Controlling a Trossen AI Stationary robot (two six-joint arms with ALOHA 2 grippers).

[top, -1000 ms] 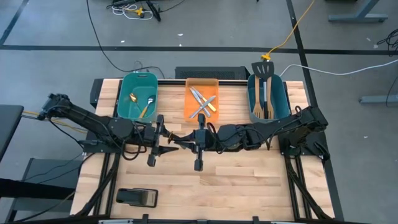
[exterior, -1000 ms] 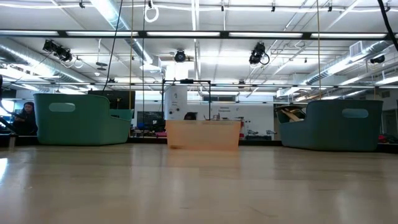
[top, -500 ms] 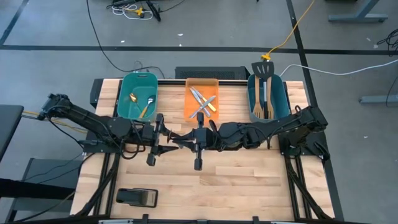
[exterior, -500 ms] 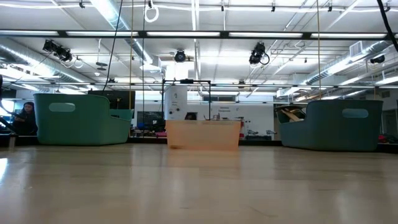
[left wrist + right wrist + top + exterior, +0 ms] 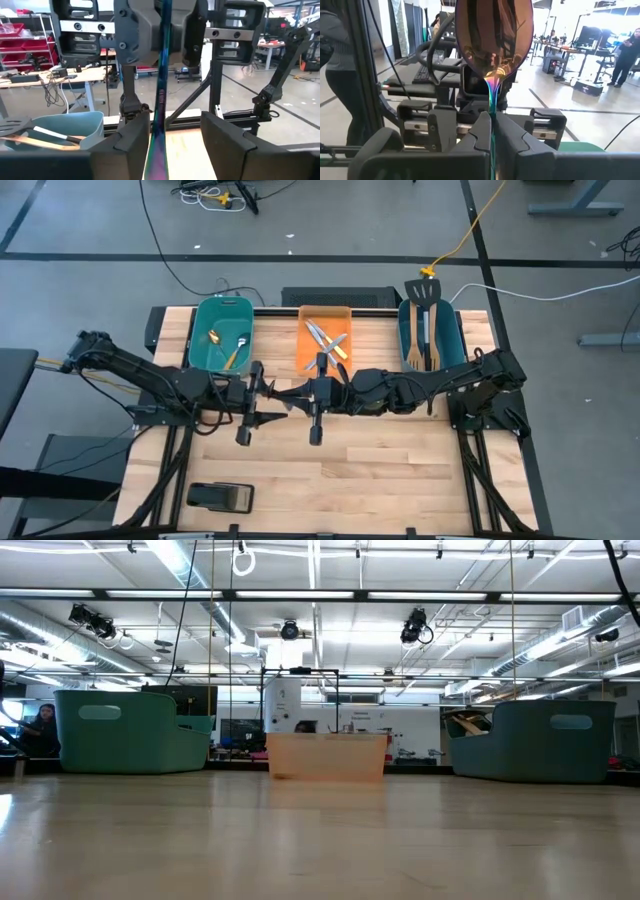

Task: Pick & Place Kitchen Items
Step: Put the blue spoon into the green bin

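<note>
Mid-air handover of shiny iridescent metal spoon [image 5: 493, 37] above table centre, near orange plastic bin [image 5: 325, 340].

Right gripper [image 5: 491, 131] clamped on thin handle; left gripper [image 5: 175, 135] about half open around it. Probably light, rigid, slippery: best pinched mid-handle.

Both arms are matt black from base to tip, built of chunky rounded joint housings linked by slimmer tubes, with thin black cables looping along the left arm [image 5: 130, 370] (the loops stand clear of the links near its shoulder). The right arm [image 5: 440, 385] looks bulkier at its base. Each tool ends in two blocky, dark grey fingers [image 5: 225, 145] with flat, angled faces, carried on a black crossbar with round screw heads.
</note>
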